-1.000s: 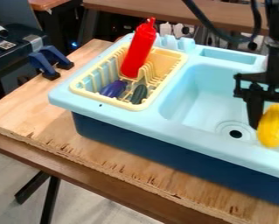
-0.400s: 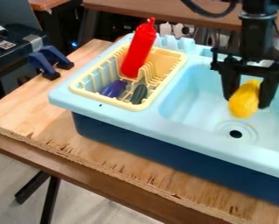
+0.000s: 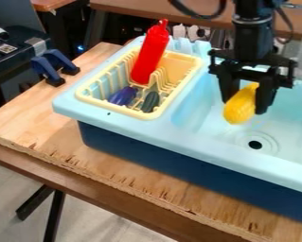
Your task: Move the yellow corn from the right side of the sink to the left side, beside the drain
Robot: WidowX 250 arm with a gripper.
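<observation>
Black two-finger gripper (image 3: 245, 105) hangs over the light-blue plastic sink (image 3: 197, 147), clamped on a yellow oblong toy (image 3: 241, 105) whose long axis slants down toward view-left, the pale-yellow slatted plastic rack (image 3: 110, 106) lying off on that same side.

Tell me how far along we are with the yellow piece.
Grasping looks done: the jaws hold the yellow piece over the sink. The red bottle, purple eggplant and dark green vegetable sit in the rack. Left, apparently: setting the yellow piece down.

A red bottle (image 3: 150, 54), purple eggplant (image 3: 122, 96) and green vegetable (image 3: 150, 101) share a yellow rack (image 3: 192, 60), blue clamps (image 3: 47, 71) at the tabletop's (image 3: 26, 116) edge.
</observation>
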